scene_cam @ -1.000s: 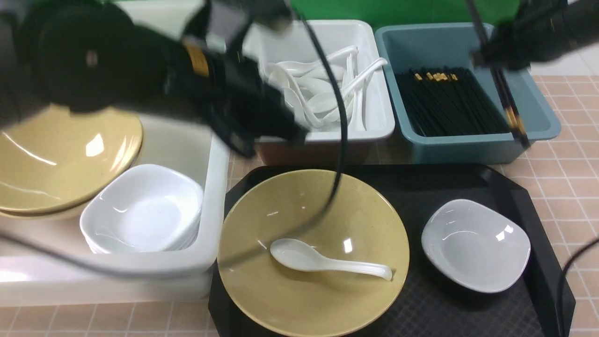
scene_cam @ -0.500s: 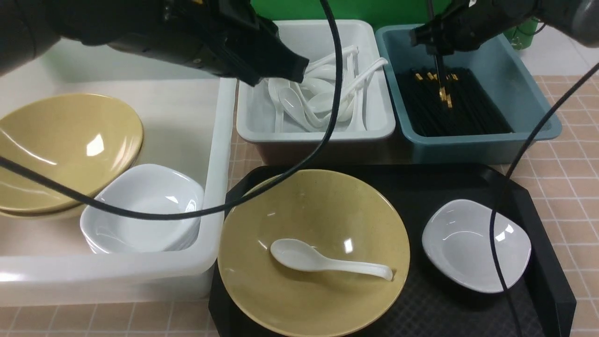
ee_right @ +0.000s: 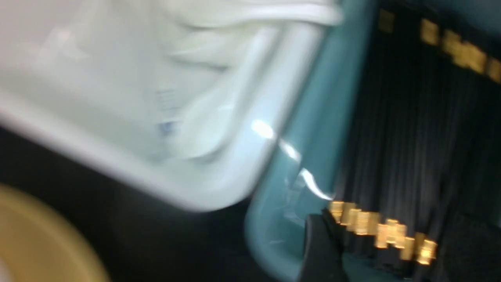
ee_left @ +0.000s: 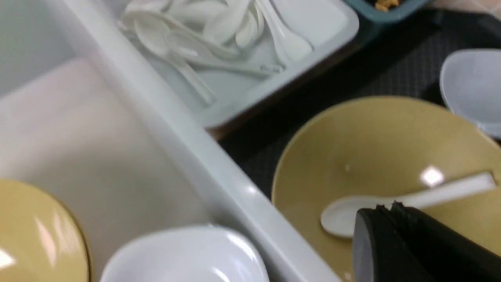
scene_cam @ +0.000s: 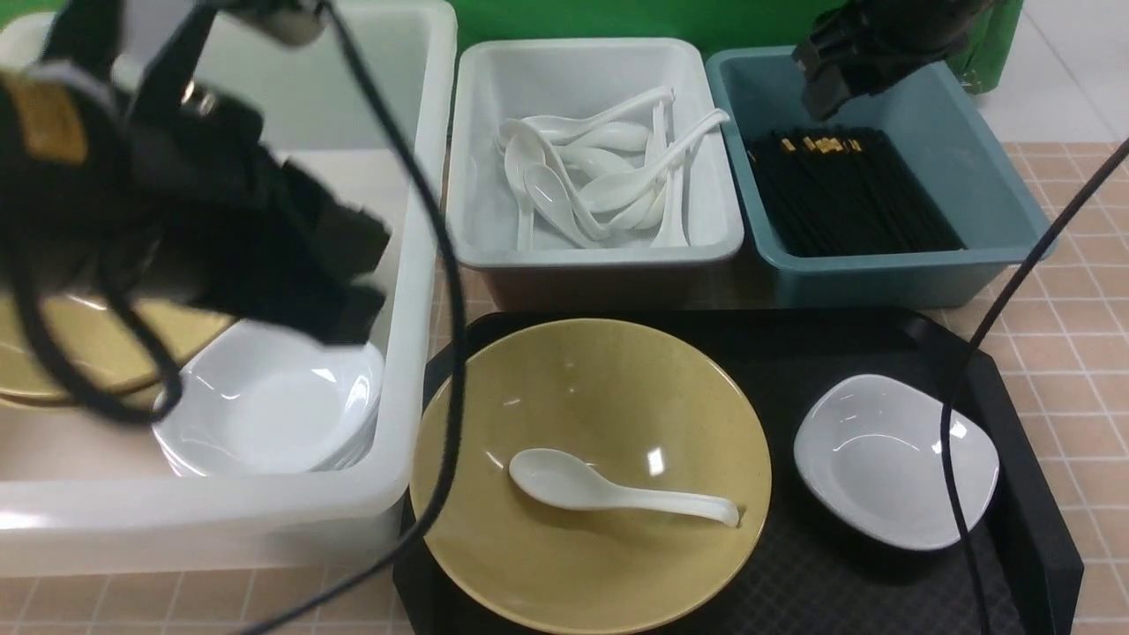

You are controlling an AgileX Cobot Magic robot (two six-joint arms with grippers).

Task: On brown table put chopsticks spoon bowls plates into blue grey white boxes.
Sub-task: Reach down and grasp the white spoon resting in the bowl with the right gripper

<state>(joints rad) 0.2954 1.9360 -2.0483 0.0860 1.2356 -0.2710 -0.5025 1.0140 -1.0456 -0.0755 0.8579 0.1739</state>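
Observation:
A white spoon [scene_cam: 609,494] lies in a yellow bowl [scene_cam: 617,388] on the black tray [scene_cam: 847,344], with a white dish [scene_cam: 895,459] beside it. My left gripper [scene_cam: 353,295] hangs blurred over the white box [scene_cam: 414,265]. In the left wrist view it [ee_left: 385,207] is shut and empty, above the spoon [ee_left: 430,196]. My right gripper [scene_cam: 825,84] is above the blue box [scene_cam: 882,273] of black chopsticks [scene_cam: 847,190]. In the right wrist view it [ee_right: 391,250] is open and empty over the chopsticks [ee_right: 411,137].
The white box holds stacked yellow bowls [scene_cam: 106,353] and white dishes [scene_cam: 273,406]. The grey box [scene_cam: 600,256] holds several white spoons [scene_cam: 600,176]. Black cables cross the tray on both sides. Tiled brown table [scene_cam: 1076,291] lies to the right.
My right gripper has let the chopsticks go into the blue box. My left arm has swung left and toward the near side, now over the white box.

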